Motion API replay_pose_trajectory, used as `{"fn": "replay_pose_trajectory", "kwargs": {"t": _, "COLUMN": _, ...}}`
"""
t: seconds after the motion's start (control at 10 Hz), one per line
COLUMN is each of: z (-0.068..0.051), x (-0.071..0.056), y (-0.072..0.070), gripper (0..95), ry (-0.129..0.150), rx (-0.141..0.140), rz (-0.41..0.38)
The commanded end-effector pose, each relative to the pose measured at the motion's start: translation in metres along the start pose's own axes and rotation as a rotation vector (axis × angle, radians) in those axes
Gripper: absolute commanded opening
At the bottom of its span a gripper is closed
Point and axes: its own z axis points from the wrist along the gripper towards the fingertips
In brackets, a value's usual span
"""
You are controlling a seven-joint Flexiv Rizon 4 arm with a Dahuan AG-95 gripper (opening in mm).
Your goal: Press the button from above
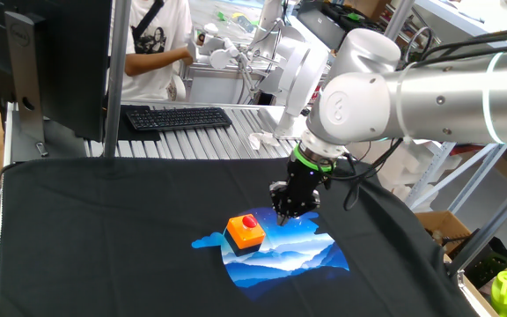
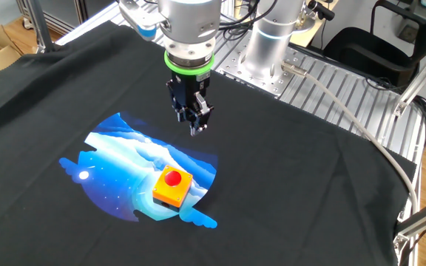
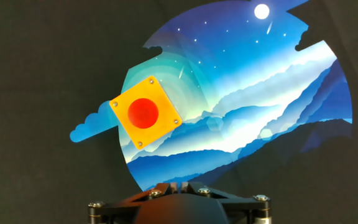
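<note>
The button is a red dome on an orange box, standing on a blue printed patch of the black cloth. It also shows in the other fixed view and in the hand view, above and left of the fingertips. My gripper points straight down and hovers above the cloth beside the button, not over it. In the other fixed view the gripper is higher than the button and apart from it. In the hand view the gripper has its fingertips touching each other, shut and empty.
The black cloth covers the table. A keyboard and a monitor stand at the back, with a person behind. The arm's base stands on the metal rails. A green bottle is at the far right.
</note>
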Motion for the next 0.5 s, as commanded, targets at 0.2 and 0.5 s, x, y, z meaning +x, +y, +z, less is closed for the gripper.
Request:
{"fn": "replay_pose_trajectory", "kwargs": {"t": 0.2, "z": -0.003, "x": -0.010, "y": 0.007, "gripper": 0.0, "ry": 0.008, "rx": 0.005, "rz": -0.005}}
{"fn": "replay_pose_trajectory", "kwargs": {"t": 0.5, "z": -0.002, "x": -0.021, "y": 0.014, "gripper": 0.0, "ry": 0.006, "rx": 0.017, "rz": -0.011}}
